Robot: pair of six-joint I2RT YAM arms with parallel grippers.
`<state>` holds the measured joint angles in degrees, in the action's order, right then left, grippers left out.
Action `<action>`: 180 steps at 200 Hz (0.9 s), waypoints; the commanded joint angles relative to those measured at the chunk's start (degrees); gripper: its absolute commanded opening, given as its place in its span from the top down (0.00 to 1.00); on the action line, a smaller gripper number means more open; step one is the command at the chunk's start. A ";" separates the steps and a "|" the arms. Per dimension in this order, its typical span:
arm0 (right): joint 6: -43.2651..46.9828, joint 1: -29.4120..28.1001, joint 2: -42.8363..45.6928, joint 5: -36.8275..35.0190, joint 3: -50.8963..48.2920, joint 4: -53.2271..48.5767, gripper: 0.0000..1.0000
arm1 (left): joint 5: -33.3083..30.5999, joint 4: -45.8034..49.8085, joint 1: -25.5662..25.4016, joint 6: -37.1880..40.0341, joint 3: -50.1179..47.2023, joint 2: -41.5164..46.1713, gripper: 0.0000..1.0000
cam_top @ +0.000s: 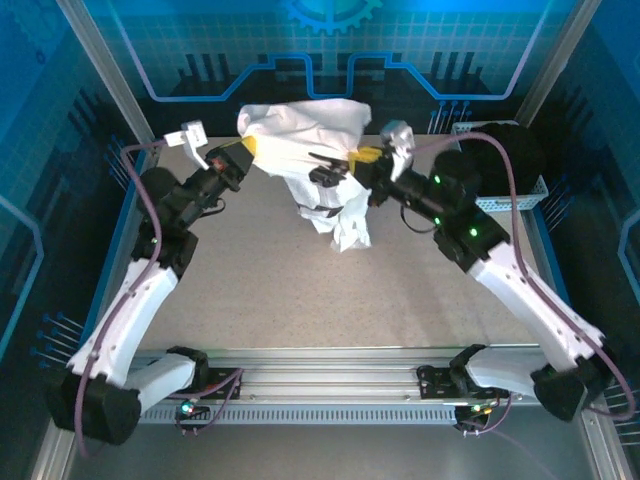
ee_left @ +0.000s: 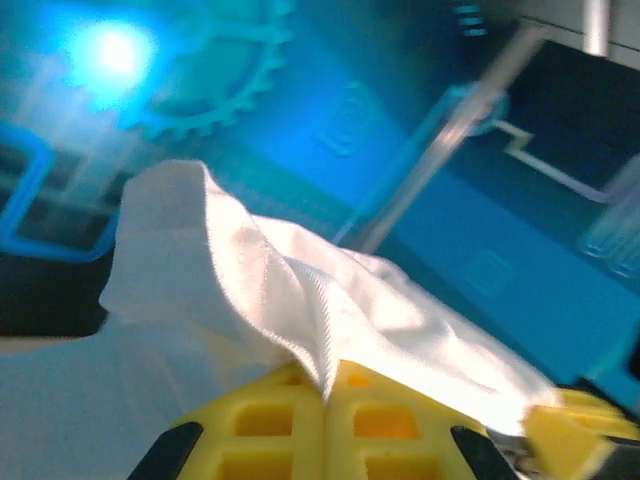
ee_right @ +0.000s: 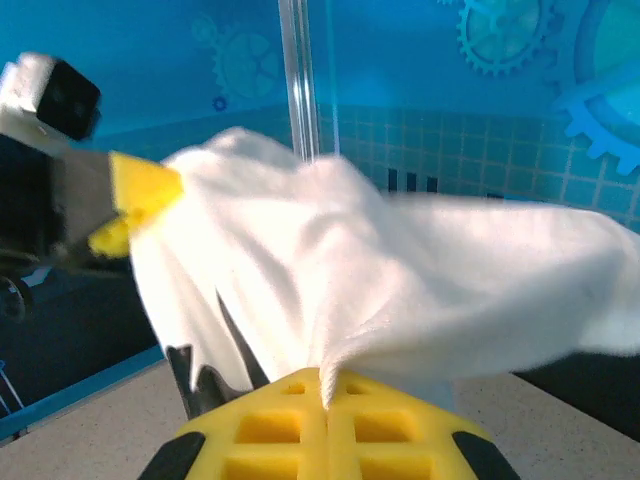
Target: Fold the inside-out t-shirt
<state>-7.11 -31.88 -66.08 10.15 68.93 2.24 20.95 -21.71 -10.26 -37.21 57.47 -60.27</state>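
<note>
The white inside-out t-shirt [cam_top: 305,135] hangs bunched in the air over the far part of the table [cam_top: 300,290], its lower end drooping toward the surface. The left gripper [ee_left: 328,388] pinches one edge, its yellow jaws pressed together on the cloth, and the right gripper [ee_right: 325,385] pinches another edge likewise. The step looks like spreading. It is best to draw both pinches apart evenly and level, without tugging, then lay the shirt down flat.
</note>
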 commanded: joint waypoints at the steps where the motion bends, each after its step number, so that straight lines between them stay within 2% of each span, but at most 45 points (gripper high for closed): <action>1: 2.31 -0.08 1.12 -3.86 -12.73 2.15 0.94 | 0.24 1.13 -0.61 3.50 -4.80 -0.68 1.00; 26: 0.85 -2.87 3.51 -9.03 -25.48 2.93 0.88 | 3.98 4.80 -5.09 7.82 -11.14 -0.59 1.00; 44: -2.88 -5.45 5.16 -17.28 -32.25 2.08 0.68 | 3.98 6.59 -9.45 11.00 -15.97 -0.98 1.00; 58: -4.18 -5.96 7.26 -18.77 -35.50 2.24 0.57 | 5.03 6.13 -12.49 11.91 -18.44 -2.12 1.00; 87: -2.92 -6.26 7.19 -13.76 -33.99 1.88 0.42 | 5.75 5.20 -18.05 13.65 -21.12 -3.99 1.00; 102: -2.39 -5.46 3.88 -9.13 -30.68 -0.38 0.39 | 7.07 4.04 -20.06 14.21 -21.61 -4.71 1.00; 122: -5.26 -2.48 1.36 -11.63 -27.43 -5.26 0.38 | 5.86 2.98 -24.19 14.37 -22.14 -6.33 0.98; 136: -8.45 2.50 2.25 -13.26 -27.01 -8.27 0.38 | 5.12 4.26 -28.33 15.38 -20.64 -8.83 0.96; 151: -11.76 8.37 4.57 -12.23 -28.01 -9.48 0.38 | 4.42 9.19 -32.41 18.14 -17.65 -11.26 0.87; 169: -11.92 10.97 7.61 -12.08 -28.74 -10.74 0.38 | 3.67 14.19 -33.44 20.20 -15.74 -11.64 0.62; 180: -10.99 10.88 8.87 -11.97 -28.83 -11.61 0.38 | 1.04 16.75 -33.04 21.21 -15.80 -9.78 0.50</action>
<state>-16.29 -21.69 -60.95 -2.26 40.42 -5.52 25.23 -10.87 -43.57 -20.53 38.63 -72.18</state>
